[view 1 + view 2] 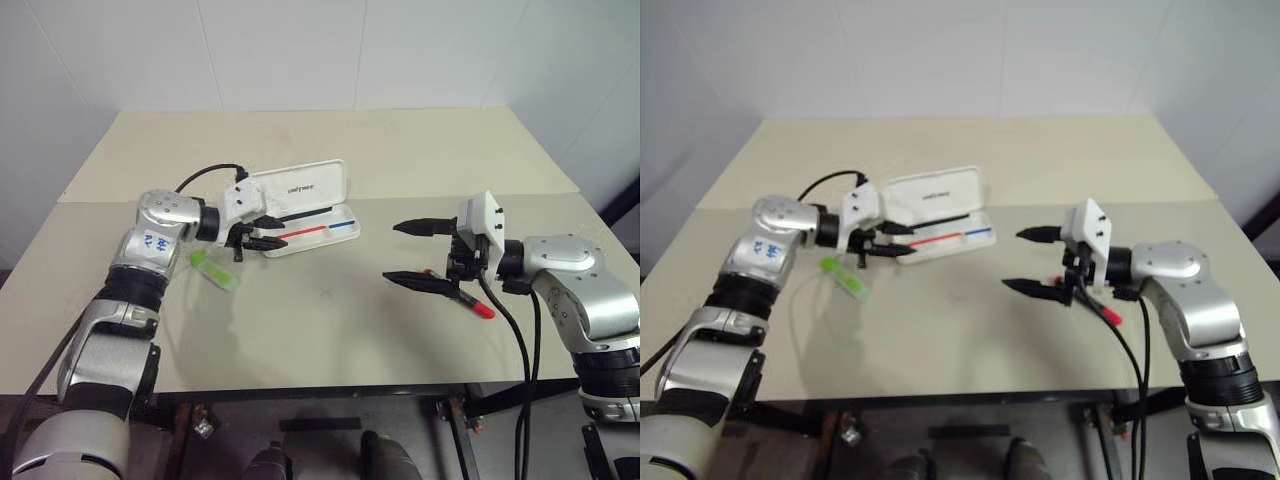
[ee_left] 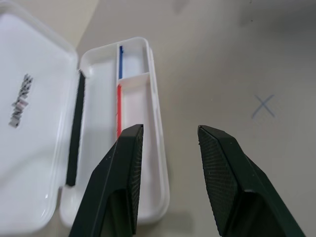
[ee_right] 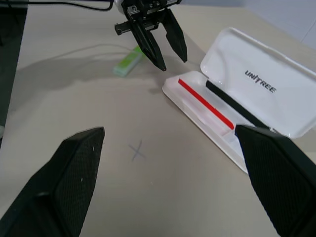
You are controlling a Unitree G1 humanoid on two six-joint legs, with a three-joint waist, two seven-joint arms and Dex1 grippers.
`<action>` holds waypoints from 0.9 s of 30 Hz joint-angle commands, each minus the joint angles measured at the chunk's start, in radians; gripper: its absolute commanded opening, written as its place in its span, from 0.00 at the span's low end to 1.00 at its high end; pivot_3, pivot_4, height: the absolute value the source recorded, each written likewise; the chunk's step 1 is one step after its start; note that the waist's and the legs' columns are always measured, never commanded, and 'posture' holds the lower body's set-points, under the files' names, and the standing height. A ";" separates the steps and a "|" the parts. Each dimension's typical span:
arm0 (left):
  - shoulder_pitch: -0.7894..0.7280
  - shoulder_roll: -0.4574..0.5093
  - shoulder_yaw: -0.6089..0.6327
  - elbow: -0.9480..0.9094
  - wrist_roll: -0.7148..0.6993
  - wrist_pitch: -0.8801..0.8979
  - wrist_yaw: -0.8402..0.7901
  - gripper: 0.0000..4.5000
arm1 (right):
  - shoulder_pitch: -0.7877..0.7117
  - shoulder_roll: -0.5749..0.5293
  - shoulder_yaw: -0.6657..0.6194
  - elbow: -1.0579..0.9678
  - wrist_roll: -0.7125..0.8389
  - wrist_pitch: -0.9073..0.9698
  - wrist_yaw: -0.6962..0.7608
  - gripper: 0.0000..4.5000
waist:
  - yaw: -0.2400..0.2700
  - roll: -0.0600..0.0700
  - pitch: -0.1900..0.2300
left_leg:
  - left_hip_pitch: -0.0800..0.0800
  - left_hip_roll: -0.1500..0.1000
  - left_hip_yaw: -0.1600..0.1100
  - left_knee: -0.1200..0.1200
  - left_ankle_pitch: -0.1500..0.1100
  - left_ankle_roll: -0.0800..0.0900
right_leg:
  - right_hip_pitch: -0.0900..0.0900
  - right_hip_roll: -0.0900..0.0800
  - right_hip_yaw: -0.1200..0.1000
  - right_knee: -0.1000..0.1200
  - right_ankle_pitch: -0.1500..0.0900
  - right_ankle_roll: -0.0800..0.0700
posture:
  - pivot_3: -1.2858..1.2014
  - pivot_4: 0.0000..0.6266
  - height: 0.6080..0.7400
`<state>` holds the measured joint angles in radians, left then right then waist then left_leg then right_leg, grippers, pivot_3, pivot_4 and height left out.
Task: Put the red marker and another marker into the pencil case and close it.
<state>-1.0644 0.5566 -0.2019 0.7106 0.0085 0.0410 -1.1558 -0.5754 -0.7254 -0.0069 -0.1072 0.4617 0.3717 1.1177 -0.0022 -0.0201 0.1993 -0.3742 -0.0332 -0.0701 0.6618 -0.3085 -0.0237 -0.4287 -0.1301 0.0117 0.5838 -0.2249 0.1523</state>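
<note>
With the white hard-plastic pencil case (image 1: 310, 208) lying open, both end effectors empty, left (image 1: 262, 232) half-parted, right (image 1: 418, 254) spread wide, should drop squarely over the light-green marker (image 1: 214, 269) and red-capped marker (image 1: 478, 303) on the surface (image 1: 330, 320).

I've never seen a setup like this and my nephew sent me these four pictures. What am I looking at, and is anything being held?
A humanoid robot with two arms works at a beige table. Two pictures come from its head, two from cameras on its wrists. On the table lie an open white hard-plastic pencil case, a stubby light-green marker and a black marker with a red cap. The left gripper, partly open, hovers by the case; the right gripper is wide open above the red marker. Neither holds anything.
</note>
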 commanded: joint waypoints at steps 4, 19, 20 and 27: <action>-0.064 -0.025 -0.043 0.069 0.080 0.005 0.028 0.40 | 0.003 0.007 -0.028 -0.052 0.014 -0.006 -0.021 1.00 | -0.002 0.000 0.000 | 0.000 0.000 0.000 0.000 0.000 0.000 | 0.000 0.000 0.000 0.000 0.000 0.000 | 0.52 0.24 1.00; -0.120 -0.098 -0.064 0.260 0.182 -0.065 0.110 0.40 | 0.054 -0.012 -0.070 -0.129 0.041 0.032 -0.070 1.00 | 0.001 0.000 0.000 | -0.001 0.000 0.000 0.001 0.000 0.001 | 0.000 0.000 0.000 0.000 0.000 0.001 | 0.52 0.24 1.00; -0.121 -0.101 -0.064 0.266 0.184 -0.073 0.108 0.40 | 0.055 -0.011 -0.070 -0.132 0.042 0.034 -0.072 1.00 | 0.001 0.000 0.000 | -0.001 -0.001 0.000 0.001 0.000 0.001 | 0.000 0.000 0.000 0.000 0.000 0.001 | 0.52 0.24 1.00; -0.160 -0.131 -0.079 0.363 0.239 -0.101 0.199 0.40 | 0.056 -0.013 -0.091 -0.157 0.060 0.051 -0.096 1.00 | 0.000 0.000 0.000 | -0.001 0.000 0.000 0.001 0.000 0.001 | 0.000 0.000 0.000 0.000 0.000 0.001 | 0.52 0.24 1.00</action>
<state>-1.1911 0.4272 -0.2821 1.0680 0.2365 -0.0412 -0.9786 -0.5171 -0.7247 -0.0537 -0.2264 0.4984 0.4220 1.0319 -0.0023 -0.0203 0.1994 -0.3748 -0.0336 -0.0703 0.6626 -0.3089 -0.0229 -0.4289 -0.1303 0.0117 0.5843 -0.2245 0.1531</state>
